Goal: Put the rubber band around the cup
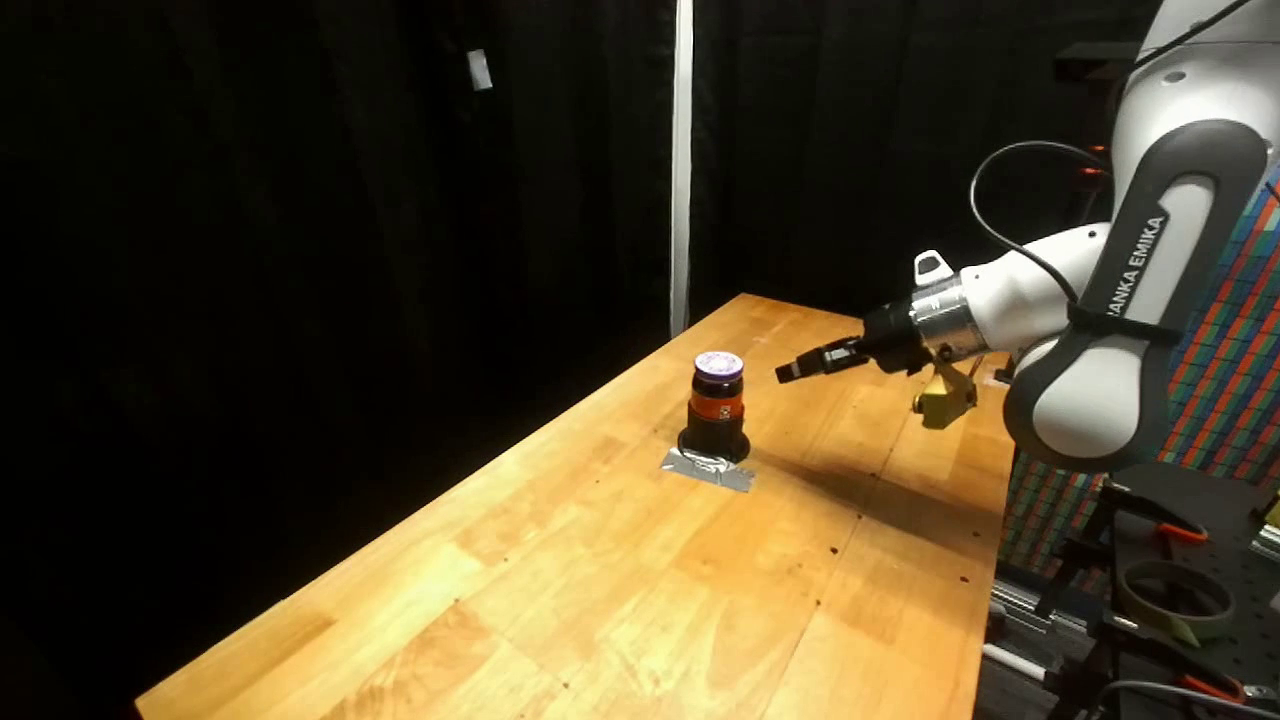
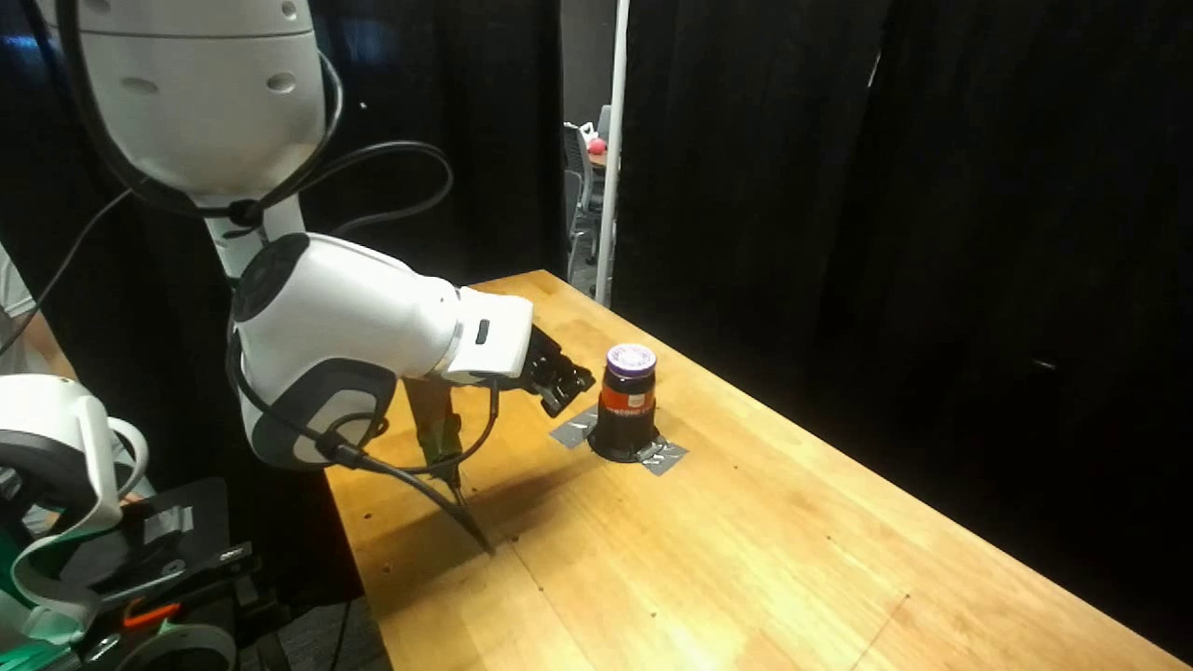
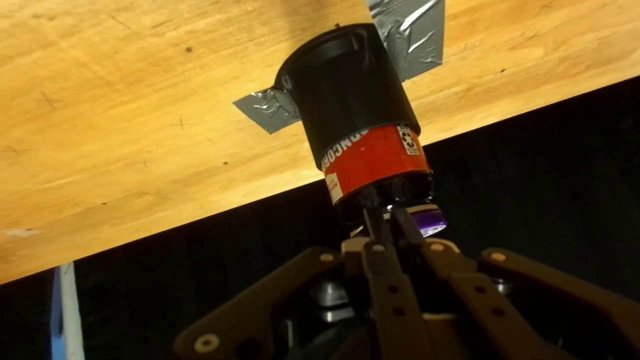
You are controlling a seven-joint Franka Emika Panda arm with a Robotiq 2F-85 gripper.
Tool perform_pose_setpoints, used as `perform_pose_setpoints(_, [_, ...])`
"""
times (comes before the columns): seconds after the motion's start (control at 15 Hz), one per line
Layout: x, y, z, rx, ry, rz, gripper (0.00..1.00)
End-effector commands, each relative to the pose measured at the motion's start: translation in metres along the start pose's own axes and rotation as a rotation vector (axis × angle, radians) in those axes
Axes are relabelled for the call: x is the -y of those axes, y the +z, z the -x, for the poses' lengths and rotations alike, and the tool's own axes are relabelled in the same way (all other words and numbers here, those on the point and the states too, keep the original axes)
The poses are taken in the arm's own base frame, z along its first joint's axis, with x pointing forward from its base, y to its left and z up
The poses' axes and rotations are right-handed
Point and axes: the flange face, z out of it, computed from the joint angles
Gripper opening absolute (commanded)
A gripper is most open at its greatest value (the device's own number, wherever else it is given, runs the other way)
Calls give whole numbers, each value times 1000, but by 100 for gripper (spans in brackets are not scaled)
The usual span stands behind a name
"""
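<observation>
The cup appears as a dark jar with an orange-red label and a white-and-purple lid. It stands upright in a black cylindrical holder on the table, seen in both exterior views (image 1: pixel 717 405) (image 2: pixel 626 401) and the wrist view (image 3: pixel 375 155). My gripper (image 3: pixel 386 210) is tilted beside it, its black fingers close together with a narrow gap and no held object visible. It points at the lid's height from one side (image 1: pixel 785 372) (image 2: pixel 575 396), apart from the jar in both exterior views. A tan strip crosses the lid's lower edge; I cannot tell whether this is the rubber band.
Grey tape (image 1: pixel 710 470) (image 3: pixel 412 37) fixes the black holder (image 3: pixel 350 85) to the wooden table (image 1: pixel 560 570). The table's far edge runs behind the jar, with black curtains beyond. A loose black cable (image 2: pixel 466 527) hangs below the arm. A tape roll (image 1: pixel 1175 595) lies on a side cart.
</observation>
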Motion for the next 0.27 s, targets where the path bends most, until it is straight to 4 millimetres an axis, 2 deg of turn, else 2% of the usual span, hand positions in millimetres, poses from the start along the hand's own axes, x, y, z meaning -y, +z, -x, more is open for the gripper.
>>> perform_pose_setpoints(0.0, [-2, -3, 11, -3, 38, -23, 36])
perform_pose_setpoints(0.07, [-2, 1, 8, 10, 16, 0, 15])
perform_pose_setpoints(0.2, [-3, 3, 12, 20, 30, -3, 31])
